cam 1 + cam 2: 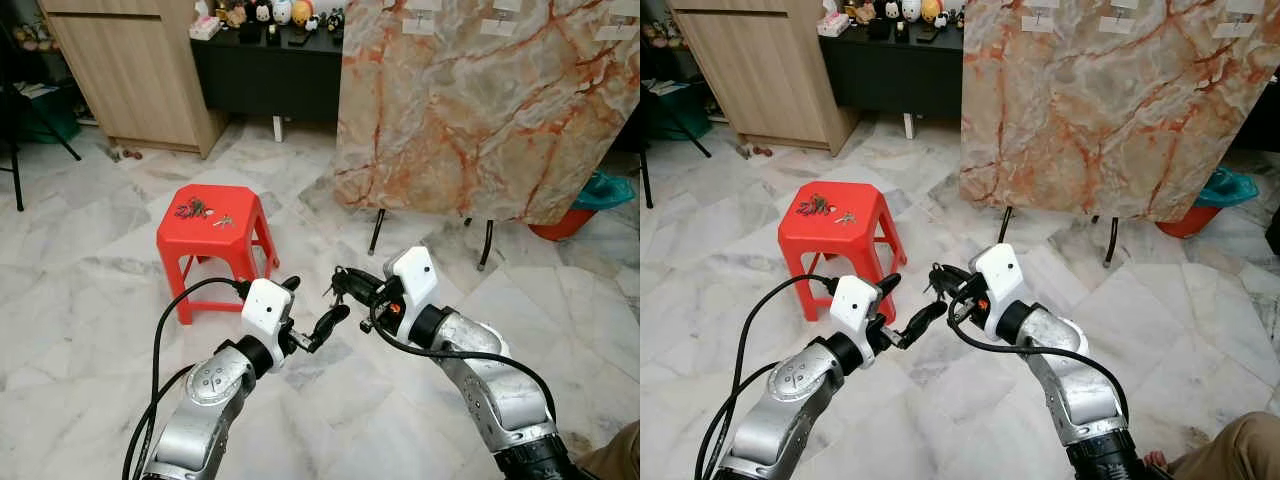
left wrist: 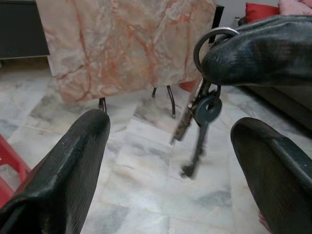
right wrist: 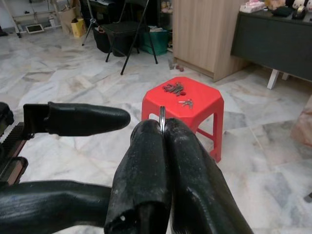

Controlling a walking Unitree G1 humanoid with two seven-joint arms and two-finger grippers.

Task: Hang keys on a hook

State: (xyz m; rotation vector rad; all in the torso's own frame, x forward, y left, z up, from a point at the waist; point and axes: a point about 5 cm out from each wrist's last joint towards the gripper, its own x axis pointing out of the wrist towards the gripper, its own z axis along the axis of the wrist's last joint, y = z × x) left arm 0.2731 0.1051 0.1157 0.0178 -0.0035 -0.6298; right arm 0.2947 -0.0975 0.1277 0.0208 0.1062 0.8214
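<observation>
Pinching the ring of a small bunch of keys (image 2: pixel 200 105) between its closed fingers, the right gripper (image 1: pixel 342 281) holds them in mid-air above the marble floor, just in front of the left gripper (image 1: pixel 318 318), whose fingers stand wide apart and empty. Light, hard and smooth, the keys dangle loose and will likely swing, so the ring is the sound place to grip. More keys (image 1: pixel 196 210) lie near the far left corner of the red stool (image 1: pixel 212 240), and small hooks (image 1: pixel 497 20) sit along the marble board's (image 1: pixel 480 110) top edge

A red stool (image 1: pixel 215 240) stands before a wooden cabinet (image 1: pixel 130 70).
</observation>
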